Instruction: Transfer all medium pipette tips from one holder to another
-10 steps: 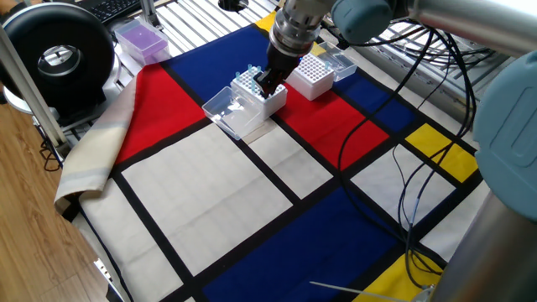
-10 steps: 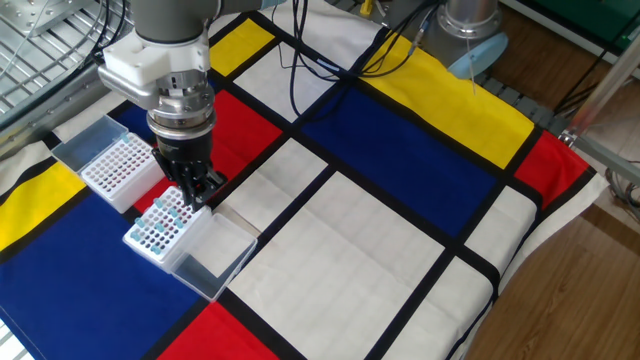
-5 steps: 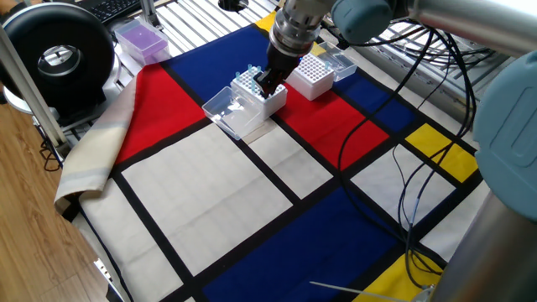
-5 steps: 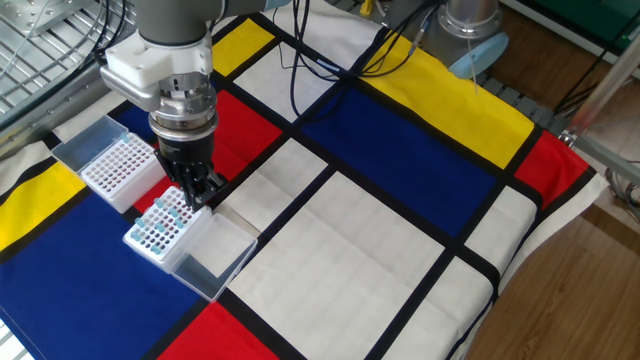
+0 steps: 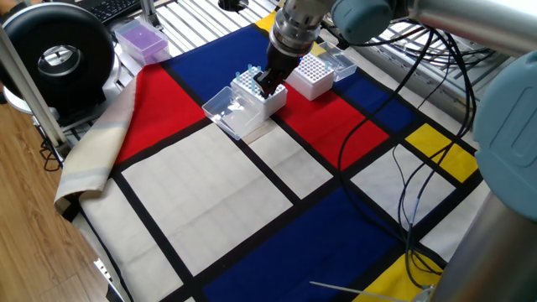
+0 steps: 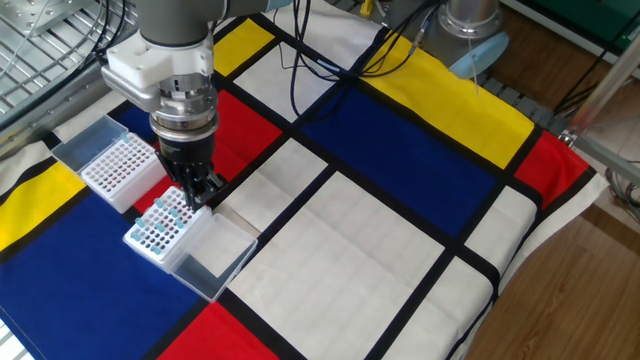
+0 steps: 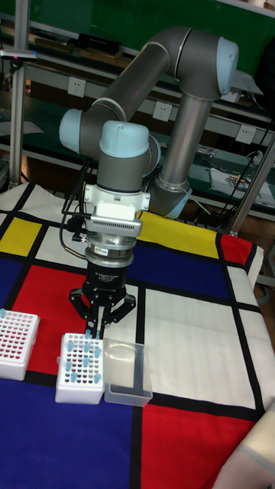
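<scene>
Several medium pipette tips (image 6: 158, 226) (image 7: 79, 365) (image 5: 249, 80) stand in a white perforated holder (image 6: 143, 247) (image 7: 79, 393) (image 5: 270, 101) with a clear lid (image 6: 208, 259) (image 7: 127, 372) hinged open beside it. My gripper (image 6: 196, 192) (image 7: 98, 331) (image 5: 265, 84) points straight down over the corner of that holder nearest its lid. Its fingers are drawn together to a point around a tip at the top of the rack. A second white holder (image 6: 117, 168) (image 7: 15, 344) (image 5: 309, 77) sits close by with its holes showing a blue tip at one corner.
The second holder's clear lid (image 6: 84, 141) (image 5: 341, 60) lies open behind it. A purple box (image 5: 140, 39) and a black round device (image 5: 57, 55) sit off the cloth's edge. Cables (image 6: 330, 60) trail across the colour-blocked cloth.
</scene>
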Motion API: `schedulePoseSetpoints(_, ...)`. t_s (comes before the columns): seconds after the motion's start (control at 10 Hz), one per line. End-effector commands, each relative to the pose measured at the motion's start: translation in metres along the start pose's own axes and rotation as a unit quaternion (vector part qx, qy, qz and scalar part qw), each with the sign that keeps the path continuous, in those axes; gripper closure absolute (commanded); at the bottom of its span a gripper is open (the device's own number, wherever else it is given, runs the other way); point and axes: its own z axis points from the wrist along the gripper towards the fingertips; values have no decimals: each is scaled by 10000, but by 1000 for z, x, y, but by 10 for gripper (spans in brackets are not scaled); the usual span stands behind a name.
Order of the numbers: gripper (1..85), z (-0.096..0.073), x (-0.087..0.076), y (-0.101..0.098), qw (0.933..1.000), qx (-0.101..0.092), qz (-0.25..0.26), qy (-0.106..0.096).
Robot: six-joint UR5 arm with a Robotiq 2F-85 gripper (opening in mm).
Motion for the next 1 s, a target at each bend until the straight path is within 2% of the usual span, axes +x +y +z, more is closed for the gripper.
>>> schedulePoseSetpoints(0.0,803,-6,2,-2,9999,32,114,93)
schedulePoseSetpoints(0.2,840,-10,4,-1,9997,101,190,137)
schedulePoseSetpoints(0.5,840,-17,3,-5,9994,199,190,196)
schedulePoseSetpoints(0.9,840,-41,-8,-7,9983,386,305,300)
